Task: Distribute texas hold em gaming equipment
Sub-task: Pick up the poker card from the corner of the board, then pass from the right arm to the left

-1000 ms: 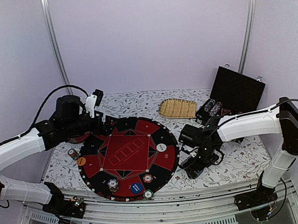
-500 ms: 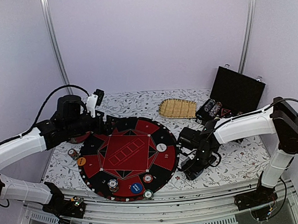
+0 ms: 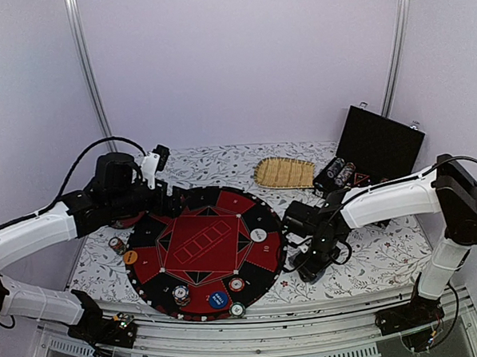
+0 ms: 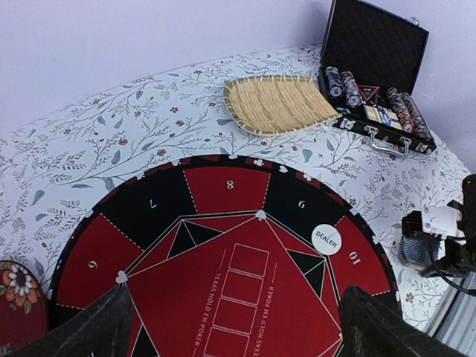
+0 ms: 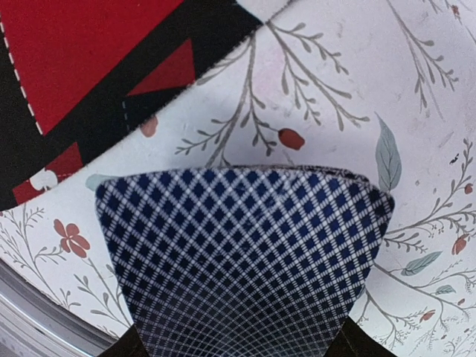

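The round red-and-black Texas hold 'em mat (image 3: 196, 253) lies between my arms. A white dealer button (image 3: 258, 234) sits near its right edge, and chips rest along its front: a blue one (image 3: 218, 299) and striped ones (image 3: 180, 293) (image 3: 238, 284). An orange button (image 3: 130, 256) lies at the left rim. My right gripper (image 3: 311, 267) is down on the cloth just right of the mat, its jaws against a deck of blue-checked playing cards (image 5: 238, 253) that fills its view. My left gripper (image 3: 172, 199) hovers open over the mat's back left, nothing between its fingers (image 4: 97, 327).
An open black case (image 3: 378, 143) with chip stacks (image 4: 338, 82) stands at the back right. An oval straw tray (image 3: 285, 173) lies beside it. A small red patterned dish (image 4: 16, 297) sits left of the mat. A flowered cloth (image 3: 386, 251) covers the table.
My right gripper has shifted slightly left and down onto the deck and its jaws have narrowed onto the cards. The left arm has barely moved.
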Controlling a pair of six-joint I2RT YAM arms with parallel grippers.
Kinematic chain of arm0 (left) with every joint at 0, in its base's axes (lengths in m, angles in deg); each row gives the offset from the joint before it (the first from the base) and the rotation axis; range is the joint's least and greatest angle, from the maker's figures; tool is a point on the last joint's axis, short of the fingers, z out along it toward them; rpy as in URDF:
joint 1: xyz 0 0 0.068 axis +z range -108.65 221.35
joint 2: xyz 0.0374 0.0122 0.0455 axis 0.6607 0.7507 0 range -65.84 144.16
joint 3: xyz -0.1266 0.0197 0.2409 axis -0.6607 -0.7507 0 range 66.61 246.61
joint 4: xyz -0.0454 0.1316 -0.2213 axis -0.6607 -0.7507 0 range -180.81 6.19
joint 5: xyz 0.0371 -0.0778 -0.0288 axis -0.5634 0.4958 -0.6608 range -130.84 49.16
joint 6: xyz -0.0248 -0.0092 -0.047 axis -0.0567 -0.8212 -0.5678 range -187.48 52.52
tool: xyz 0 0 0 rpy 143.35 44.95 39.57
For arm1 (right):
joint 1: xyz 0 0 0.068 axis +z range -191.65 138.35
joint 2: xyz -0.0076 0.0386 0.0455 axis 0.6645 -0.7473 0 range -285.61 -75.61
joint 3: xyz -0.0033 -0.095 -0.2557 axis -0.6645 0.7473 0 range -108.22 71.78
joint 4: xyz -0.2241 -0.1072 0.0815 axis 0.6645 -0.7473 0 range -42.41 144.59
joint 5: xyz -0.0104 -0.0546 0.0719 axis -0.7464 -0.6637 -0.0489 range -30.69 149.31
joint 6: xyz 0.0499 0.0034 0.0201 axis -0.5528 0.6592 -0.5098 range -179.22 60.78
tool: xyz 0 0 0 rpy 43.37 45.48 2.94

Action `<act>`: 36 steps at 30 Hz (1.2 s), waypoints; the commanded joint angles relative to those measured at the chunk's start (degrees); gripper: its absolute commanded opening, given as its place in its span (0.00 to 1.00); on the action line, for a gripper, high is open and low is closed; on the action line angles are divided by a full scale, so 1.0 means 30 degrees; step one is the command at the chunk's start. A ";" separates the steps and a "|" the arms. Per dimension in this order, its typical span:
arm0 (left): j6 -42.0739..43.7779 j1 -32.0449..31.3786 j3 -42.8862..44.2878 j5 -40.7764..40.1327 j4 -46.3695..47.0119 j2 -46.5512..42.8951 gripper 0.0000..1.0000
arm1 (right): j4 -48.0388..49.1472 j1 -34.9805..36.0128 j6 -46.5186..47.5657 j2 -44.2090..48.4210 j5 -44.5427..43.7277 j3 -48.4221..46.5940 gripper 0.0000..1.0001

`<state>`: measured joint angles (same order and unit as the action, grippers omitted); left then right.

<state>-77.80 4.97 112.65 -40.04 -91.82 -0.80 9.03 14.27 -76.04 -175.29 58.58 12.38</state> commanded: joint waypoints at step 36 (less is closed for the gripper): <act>-1.2222 -0.0776 -0.2341 1.2107 1.4696 0.5486 0.90 | 0.0426 0.1748 1.0948 -0.0817 -0.1481 -1.0641 0.46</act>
<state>-111.11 2.46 106.60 -7.25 -56.28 15.18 11.04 18.54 -47.43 -175.90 56.11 -17.61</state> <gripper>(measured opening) 0.902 0.501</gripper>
